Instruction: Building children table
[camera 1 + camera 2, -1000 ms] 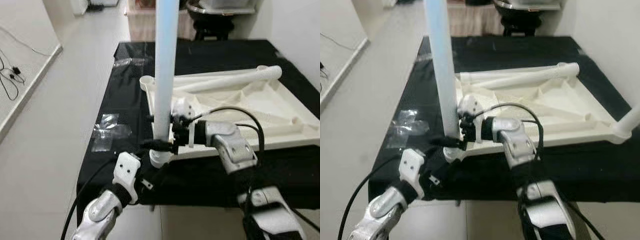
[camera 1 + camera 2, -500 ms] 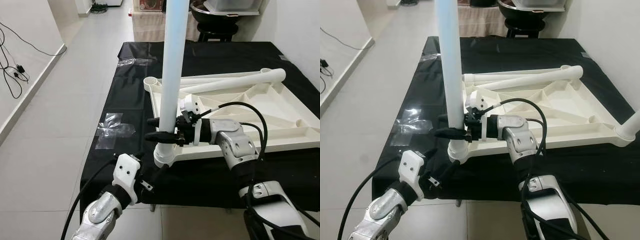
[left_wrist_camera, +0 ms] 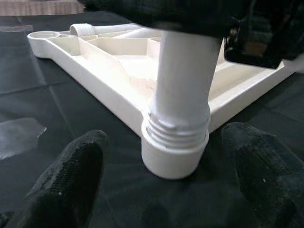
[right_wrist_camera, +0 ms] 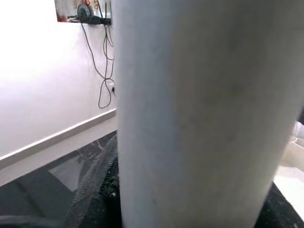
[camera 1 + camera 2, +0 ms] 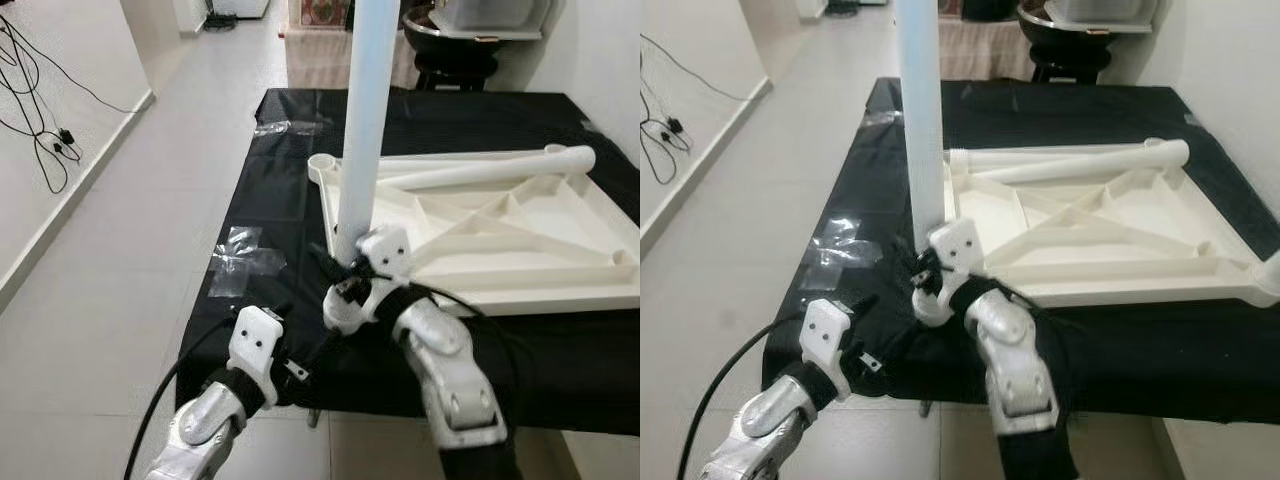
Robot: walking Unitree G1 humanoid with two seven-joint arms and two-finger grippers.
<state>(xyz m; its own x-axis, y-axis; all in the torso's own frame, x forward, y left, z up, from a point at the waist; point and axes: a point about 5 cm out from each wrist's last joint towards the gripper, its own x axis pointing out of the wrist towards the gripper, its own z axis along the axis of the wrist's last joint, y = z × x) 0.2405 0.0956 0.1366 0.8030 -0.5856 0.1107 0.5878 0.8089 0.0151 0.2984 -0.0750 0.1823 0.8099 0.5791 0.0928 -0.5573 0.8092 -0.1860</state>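
Note:
A white children's table top [image 5: 520, 298] lies upside down on a black-covered surface. One white leg [image 5: 362, 120] stands upright in its near-left corner socket [image 3: 173, 152]. My right gripper [image 5: 340, 268] is shut on this leg just above the socket; the leg [image 4: 199, 118] is pressed close between its dark fingers. My left gripper [image 3: 166, 135] is open just below and in front, one black finger [image 3: 71, 185] on each side of the socket, not touching it. A second leg [image 5: 470, 168] lies across the top's far side. A third leg [image 5: 1270, 270] stands at the near-right corner.
Crumpled clear plastic wrap [image 5: 240, 262] lies on the black cloth left of the table top, more of it [image 5: 280, 127] at the far left corner. Cables [image 5: 40, 130] hang down the left wall. A dark stool [image 5: 450, 50] stands behind.
My right arm has swung from reaching in sideways from the right to coming up from below, still holding the leg. The camera has shifted. The left gripper stays put.

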